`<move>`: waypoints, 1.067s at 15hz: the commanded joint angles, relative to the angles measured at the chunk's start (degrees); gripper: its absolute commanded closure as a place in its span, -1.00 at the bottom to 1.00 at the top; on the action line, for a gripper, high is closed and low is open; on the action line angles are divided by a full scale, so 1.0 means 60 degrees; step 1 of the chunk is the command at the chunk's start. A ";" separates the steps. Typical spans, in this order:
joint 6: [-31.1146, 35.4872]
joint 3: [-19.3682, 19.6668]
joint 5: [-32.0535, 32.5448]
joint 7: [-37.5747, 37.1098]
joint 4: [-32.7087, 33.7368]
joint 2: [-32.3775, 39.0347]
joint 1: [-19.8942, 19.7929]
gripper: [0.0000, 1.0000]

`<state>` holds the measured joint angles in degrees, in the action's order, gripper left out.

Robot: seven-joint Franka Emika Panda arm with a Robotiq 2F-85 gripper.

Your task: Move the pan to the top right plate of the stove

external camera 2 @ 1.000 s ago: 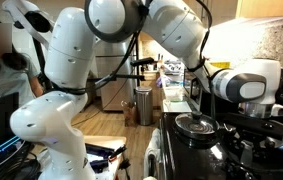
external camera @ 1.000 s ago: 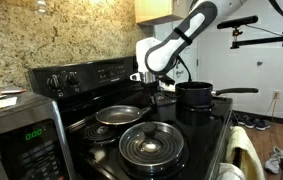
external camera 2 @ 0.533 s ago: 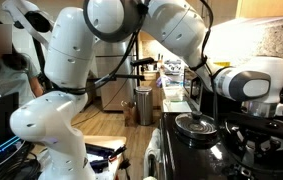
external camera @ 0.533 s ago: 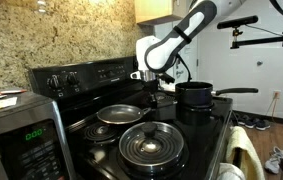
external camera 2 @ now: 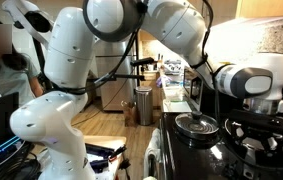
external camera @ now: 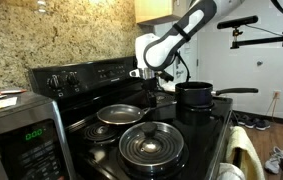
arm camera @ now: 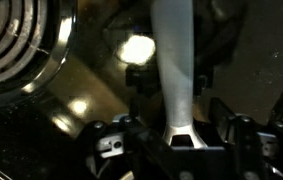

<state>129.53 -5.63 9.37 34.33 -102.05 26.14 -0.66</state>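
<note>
Silvery pan, long handle toward saucepan

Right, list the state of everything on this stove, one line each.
pan: empty, resting on the stove
gripper: open, jaws either side of the pan's handle
black saucepan: upright, no lid
glass lid: lying directly on a burner
microwave: display lit
coil burner: bare, not glowing
</note>
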 commanded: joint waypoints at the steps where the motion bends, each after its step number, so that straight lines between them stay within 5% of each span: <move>1: -0.0263 -0.0063 -0.0097 0.0157 -0.0017 -0.0193 -0.0072 0.14; 7: -0.0351 -0.0091 -0.0105 0.0211 -0.0007 -0.0197 -0.0060 0.93; 16: -0.0768 0.0460 -0.0109 -0.0894 -0.0155 -0.0668 -0.0193 0.87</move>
<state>126.93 -3.78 9.37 32.38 -101.82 25.16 -0.82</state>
